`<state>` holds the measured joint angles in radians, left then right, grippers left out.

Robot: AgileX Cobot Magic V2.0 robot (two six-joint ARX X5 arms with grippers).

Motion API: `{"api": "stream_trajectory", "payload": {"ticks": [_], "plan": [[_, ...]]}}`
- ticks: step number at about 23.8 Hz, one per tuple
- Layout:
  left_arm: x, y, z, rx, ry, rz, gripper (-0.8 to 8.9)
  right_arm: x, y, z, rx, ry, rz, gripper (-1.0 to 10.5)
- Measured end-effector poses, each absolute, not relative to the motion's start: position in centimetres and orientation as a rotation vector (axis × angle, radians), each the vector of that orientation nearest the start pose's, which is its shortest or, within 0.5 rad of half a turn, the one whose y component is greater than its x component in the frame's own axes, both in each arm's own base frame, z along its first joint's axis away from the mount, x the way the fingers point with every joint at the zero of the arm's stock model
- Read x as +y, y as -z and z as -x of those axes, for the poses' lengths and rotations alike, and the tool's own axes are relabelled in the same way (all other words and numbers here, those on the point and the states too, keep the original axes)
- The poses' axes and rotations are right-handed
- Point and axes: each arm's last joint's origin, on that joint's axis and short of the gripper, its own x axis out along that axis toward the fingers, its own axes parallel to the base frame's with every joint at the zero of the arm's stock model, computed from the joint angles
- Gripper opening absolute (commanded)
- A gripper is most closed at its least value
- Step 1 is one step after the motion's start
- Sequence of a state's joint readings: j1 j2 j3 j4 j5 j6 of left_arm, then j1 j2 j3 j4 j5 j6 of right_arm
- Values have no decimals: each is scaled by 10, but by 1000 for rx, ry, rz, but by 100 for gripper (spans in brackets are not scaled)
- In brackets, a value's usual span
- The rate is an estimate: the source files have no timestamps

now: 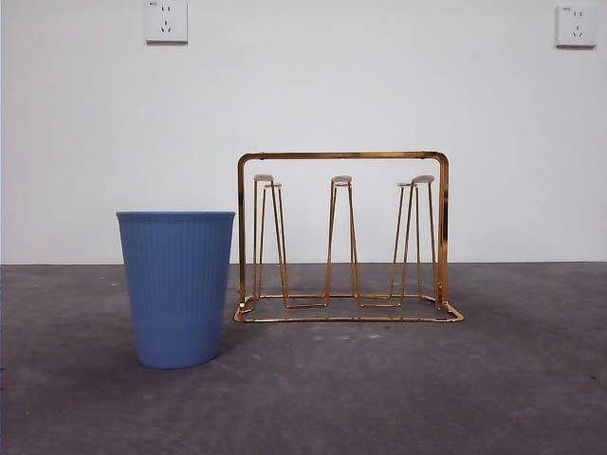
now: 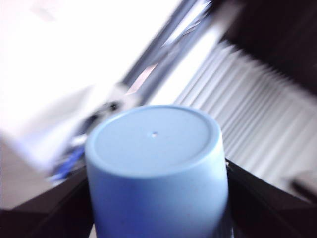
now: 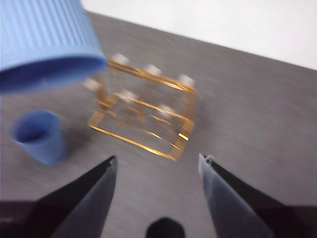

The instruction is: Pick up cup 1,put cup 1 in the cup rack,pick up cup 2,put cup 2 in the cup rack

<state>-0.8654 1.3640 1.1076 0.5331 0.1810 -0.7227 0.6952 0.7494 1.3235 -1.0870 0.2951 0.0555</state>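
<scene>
- Front view: a ribbed blue cup (image 1: 176, 287) stands upright on the grey table (image 1: 493, 379), at about eight o'clock from the gold cup rack (image 1: 343, 237), just beside it.
- The left gripper (image 2: 157, 198) clamps a second blue cup (image 2: 156, 168), apparently inverted; the picture is blurred.
- The right gripper (image 3: 157, 166) hangs above the table, jaws part open, empty.

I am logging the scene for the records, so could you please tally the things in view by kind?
Blue cups: 2, one standing on the table, one held bottom-up in the left hand.
Gold racks: 1.
Wall sockets: 2.
Total: 5.
</scene>
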Motion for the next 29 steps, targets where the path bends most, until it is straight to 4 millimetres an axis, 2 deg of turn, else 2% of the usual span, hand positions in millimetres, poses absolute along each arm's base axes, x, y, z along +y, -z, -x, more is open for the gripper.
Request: {"api": "stream_trajectory", "payload": {"ticks": [5,10,18,26,29], "plan": [[-244,-387,-197,78,883,494,-8,20,-415,-45,462,-198,241,285],[-258,-382,-201,13,774,311,-8,8,-414,-31,437,-180,203,285],[-294,-335,-231,102,666,137,-8,4,-411,-26,452,-178,207,285],[-326,-326,-256,92,636,61,-8,4,-411,-26,457,-178,210,285],[-335,-316,-263,107,613,44,-8,4,-409,-26,470,-177,219,285]]}}
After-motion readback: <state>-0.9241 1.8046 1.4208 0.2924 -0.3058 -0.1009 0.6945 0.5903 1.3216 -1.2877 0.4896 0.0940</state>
